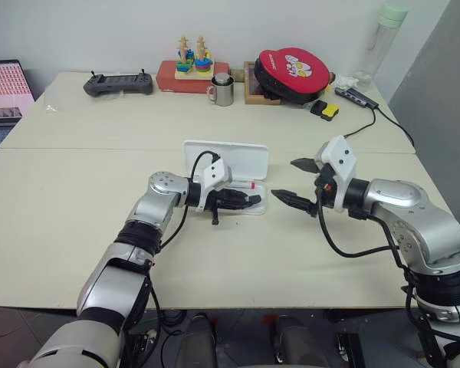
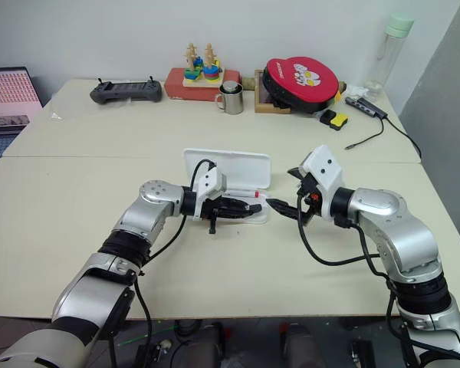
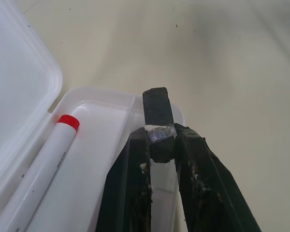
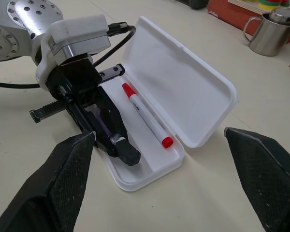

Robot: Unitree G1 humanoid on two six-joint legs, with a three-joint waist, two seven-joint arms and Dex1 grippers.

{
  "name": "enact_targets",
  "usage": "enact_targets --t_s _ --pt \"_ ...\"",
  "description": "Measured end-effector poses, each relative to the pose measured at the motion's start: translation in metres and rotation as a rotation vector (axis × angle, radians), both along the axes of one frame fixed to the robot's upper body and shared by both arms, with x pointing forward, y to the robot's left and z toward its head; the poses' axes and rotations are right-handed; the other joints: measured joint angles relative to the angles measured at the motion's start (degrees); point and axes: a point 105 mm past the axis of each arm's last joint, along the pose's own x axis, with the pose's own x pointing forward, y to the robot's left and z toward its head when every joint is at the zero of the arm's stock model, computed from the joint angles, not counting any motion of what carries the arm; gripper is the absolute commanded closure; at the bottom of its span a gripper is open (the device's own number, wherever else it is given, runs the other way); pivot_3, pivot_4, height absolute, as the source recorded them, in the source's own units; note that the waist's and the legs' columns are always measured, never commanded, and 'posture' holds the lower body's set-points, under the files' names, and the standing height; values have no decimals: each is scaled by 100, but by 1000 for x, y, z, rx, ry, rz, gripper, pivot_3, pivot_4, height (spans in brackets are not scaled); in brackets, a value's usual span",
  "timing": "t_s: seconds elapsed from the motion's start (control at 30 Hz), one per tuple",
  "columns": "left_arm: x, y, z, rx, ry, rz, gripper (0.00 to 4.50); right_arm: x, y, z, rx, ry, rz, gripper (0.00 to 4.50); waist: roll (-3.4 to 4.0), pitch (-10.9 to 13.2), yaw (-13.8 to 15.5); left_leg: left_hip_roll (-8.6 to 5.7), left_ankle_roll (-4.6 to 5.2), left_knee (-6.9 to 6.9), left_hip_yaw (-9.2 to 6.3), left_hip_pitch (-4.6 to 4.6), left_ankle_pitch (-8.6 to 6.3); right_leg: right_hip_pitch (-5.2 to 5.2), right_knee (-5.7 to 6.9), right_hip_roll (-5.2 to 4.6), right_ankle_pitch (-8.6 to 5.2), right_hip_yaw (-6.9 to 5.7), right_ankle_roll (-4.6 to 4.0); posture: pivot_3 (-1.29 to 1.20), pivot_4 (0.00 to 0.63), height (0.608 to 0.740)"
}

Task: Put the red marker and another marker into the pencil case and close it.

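One marker in, second going down.
Red marker (image 4: 146, 115) lies in the open pencil case (image 4: 203, 96); my left hand (image 4: 118, 145) grasps the purple marker (image 4: 105, 123) above it; right hand (image 1: 303, 184) released.

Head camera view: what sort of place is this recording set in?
Probably an office or lab workbench used for robot trials: pale tables pushed against a plain wall, a handheld controller and a laptop at the far edge, plus test props such as a stacking toy.

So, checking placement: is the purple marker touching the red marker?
Apart. Right wrist view shows bare case floor between the red marker and the purple marker.
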Motion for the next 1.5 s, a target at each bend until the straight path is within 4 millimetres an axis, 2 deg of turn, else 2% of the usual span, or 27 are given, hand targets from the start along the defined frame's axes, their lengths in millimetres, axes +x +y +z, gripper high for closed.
enact_targets --t_s 0.03,0.1,0.27,0.33,0.5,0.67,0.73,0.87,0.93,1.1,1.3,1.5 --pt "0 0 0 -1 1 0 4068 0 0 0 0 0 0 0 0 0 1 0 0 0 0 0 0 0 0 0 0 0 0 0 150 740" --pt "1 -1 1 -8 3 1 3383 0 0 0 -1 1 0 0 0 0 1 0 0 1 0 0 0 0 0 0 0 0 0 0 150 740" --pt "3 0 2 -19 8 10 2473 0 0 0 -1 1 0 0 0 0 1 0 0 0 0 0 0 0 0 0 0 0 0 0 150 740" --pt "2 -2 3 -35 14 8 1970 0 0 0 -1 1 -1 0 0 0 0 0 0 0 0 0 0 1 0 0 0 0 0 0 150 740" --pt "0 -6 23 -100 -8 -15 953 0 1 2 0 -5 2 0 0 0 0 0 0 1 -1 0 0 1 2 0 0 0 0 0 150 740" --pt "-2 3 39 -187 -24 49 22 7 8 18 23 -39 24 0 0 0 -64 1 0 1 -1 2 0 1 7 0 1 0 -1 0 150 740" --pt "-5 17 50 -242 -33 112 0 16 14 30 47 -59 36 364 1 1 -124 3 0 1 -1 8 0 1 9 1 1 3 -2 0 150 740" --pt "-21 58 70 -331 -52 273 0 50 32 45 69 -67 30 1270 6 3 -232 5 0 -7 -1 27 1 15 12 1 13 2 -24 0 150 740" --pt "-26 72 76 -363 -56 342 0 63 37 42 52 -54 19 1839 6 3 -223 5 0 -7 -1 29 0 17 9 1 13 1 -24 0 150 740" --pt "-27 105 90 -462 -74 519 0 85 63 31 5 -18 37 2872 5 4 -126 3 0 -4 0 26 0 16 7 -1 14 1 -24 0 150 740" --pt "-31 131 99 -518 -96 615 0 118 80 33 -31 -24 -59 4326 7 5 -108 4 -1 -10 2 27 0 10 9 0 15 0 -26 0 150 740" --pt "-31 133 105 -533 -119 639 0 136 84 34 -39 -32 -122 4420 8 5 -65 3 -2 -13 3 22 -1 9 5 -2 16 0 -27 0 150 740"
